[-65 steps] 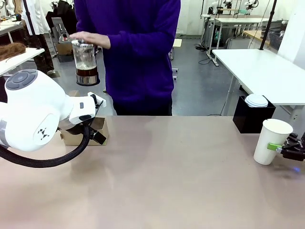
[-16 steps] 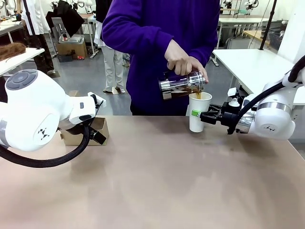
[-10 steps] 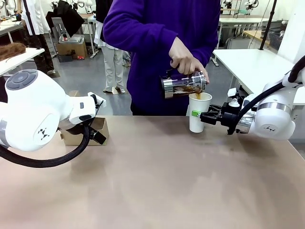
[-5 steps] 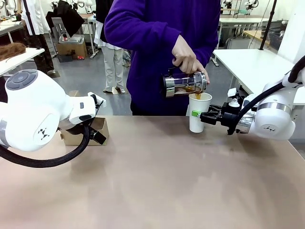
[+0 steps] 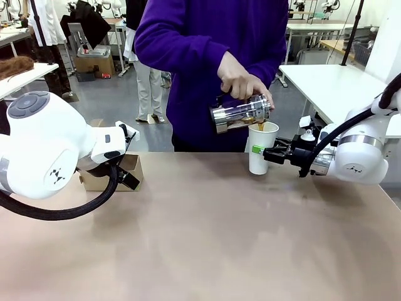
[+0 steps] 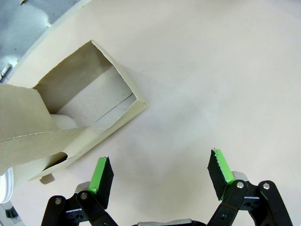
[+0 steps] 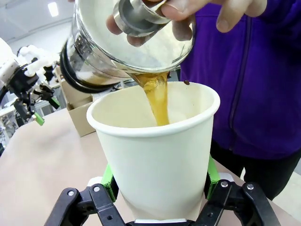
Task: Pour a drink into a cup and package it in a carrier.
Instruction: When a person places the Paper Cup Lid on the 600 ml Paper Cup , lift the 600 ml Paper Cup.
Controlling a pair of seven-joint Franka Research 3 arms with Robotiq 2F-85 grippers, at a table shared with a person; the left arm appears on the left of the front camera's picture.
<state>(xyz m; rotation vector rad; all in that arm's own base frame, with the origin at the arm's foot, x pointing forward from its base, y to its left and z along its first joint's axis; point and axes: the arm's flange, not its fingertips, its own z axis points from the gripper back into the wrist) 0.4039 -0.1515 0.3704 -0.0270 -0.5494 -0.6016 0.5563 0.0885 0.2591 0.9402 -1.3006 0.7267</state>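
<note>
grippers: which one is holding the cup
The right gripper, shut on the cup under the pour; the left gripper hangs open beside the carrier.

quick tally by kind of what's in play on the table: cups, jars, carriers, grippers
paper cups: 2
glass jar: 1
cardboard carrier: 1
grippers: 2 (left gripper, right gripper)
total: 6

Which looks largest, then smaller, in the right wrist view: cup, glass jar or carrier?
Cup, nearest the camera
Glass jar, partly cut off
Carrier, far behind, so its true size is unsure
</note>
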